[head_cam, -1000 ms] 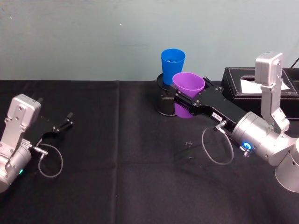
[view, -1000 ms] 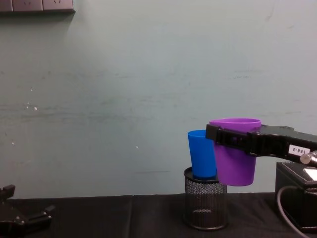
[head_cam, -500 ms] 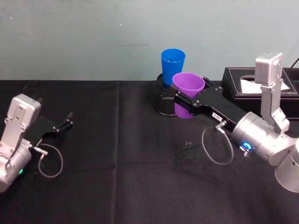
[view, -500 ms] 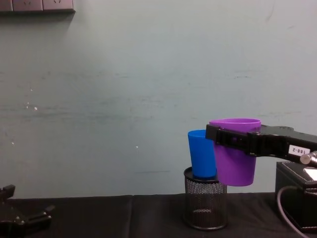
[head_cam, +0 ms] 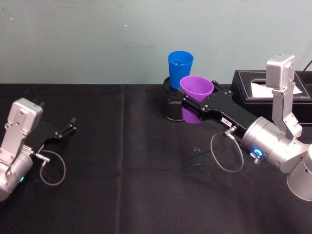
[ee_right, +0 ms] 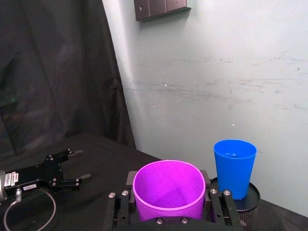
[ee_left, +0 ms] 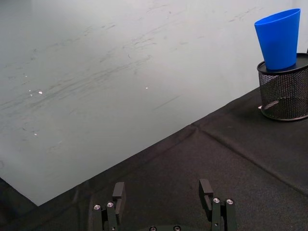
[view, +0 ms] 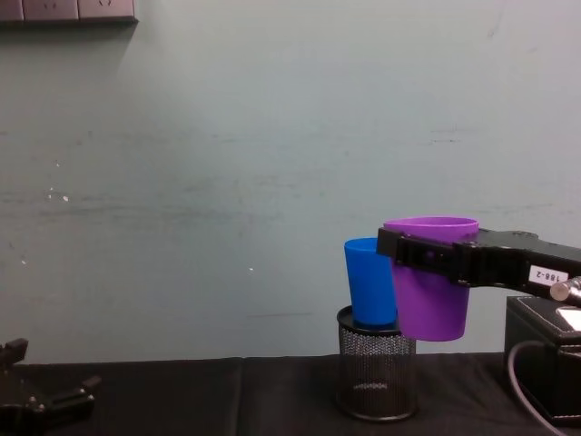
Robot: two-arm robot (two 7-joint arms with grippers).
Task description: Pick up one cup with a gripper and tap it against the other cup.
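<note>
The right gripper's (head_cam: 199, 100) fingers clasp the empty purple cup (head_cam: 196, 87) near its rim, holding it upright above the bench (head_cam: 122, 185), close beside the blue cup (head_cam: 180, 63); whether the two touch cannot be told. The blue cup stands upright on an upturned black mesh pen holder (head_cam: 171, 106) at the bench's far edge. The left gripper (head_cam: 72, 125) rests low at the bench's left, fingers wide apart.

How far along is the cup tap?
Done: the right pincer is shut on the tapered purple plastic tumbler, lifted. In hand: it hangs beside the bright blue plastic tumbler atop the black wire-mesh holder; contact unclear. Remaining: the tap. The left pincer idles open at far left.
</note>
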